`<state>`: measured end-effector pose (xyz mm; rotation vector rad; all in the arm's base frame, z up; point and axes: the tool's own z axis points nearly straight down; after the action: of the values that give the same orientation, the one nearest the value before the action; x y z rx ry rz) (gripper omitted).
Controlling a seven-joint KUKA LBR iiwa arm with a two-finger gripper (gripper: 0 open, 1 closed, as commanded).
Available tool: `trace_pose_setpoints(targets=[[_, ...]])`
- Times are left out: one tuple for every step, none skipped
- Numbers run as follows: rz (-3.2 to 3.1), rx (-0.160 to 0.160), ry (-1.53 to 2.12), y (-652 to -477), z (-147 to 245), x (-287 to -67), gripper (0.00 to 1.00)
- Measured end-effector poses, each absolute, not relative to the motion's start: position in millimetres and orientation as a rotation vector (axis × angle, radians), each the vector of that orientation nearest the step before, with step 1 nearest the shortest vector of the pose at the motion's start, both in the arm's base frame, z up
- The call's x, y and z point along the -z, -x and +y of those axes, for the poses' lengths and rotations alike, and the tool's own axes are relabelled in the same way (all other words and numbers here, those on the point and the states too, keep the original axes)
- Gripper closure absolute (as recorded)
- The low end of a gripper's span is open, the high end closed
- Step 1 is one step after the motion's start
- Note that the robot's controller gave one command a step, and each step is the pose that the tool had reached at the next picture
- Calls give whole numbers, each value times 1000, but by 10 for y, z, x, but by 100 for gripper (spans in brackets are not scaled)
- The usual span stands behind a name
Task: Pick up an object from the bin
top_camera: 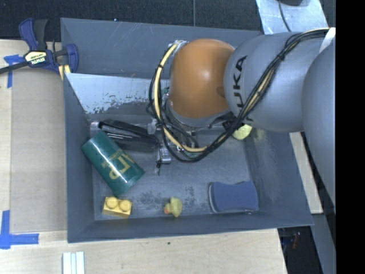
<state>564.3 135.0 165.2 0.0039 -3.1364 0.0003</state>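
Gripper (162, 156) over open floor (197, 178) beside green can (112, 163)

Looks like dull grey metal all over the bin (114, 93), smooth on the floor but scratched and worn pale on the back wall. Shines like smooth hard plastic on the orange cover (197, 79) and the grey arm (279, 79), and looks glossy on the green can (112, 162). Seems hard, smooth plastic for the yellow brick (117, 206), shiny black for the long thing (122, 130) at the back, and soft and matt, like cloth or foam, for the blue pad (234, 197).
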Motion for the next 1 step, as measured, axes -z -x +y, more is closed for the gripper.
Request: trace_pose_setpoints(targets=[[-3144,2,0,-5664,1344,-1695,0]])
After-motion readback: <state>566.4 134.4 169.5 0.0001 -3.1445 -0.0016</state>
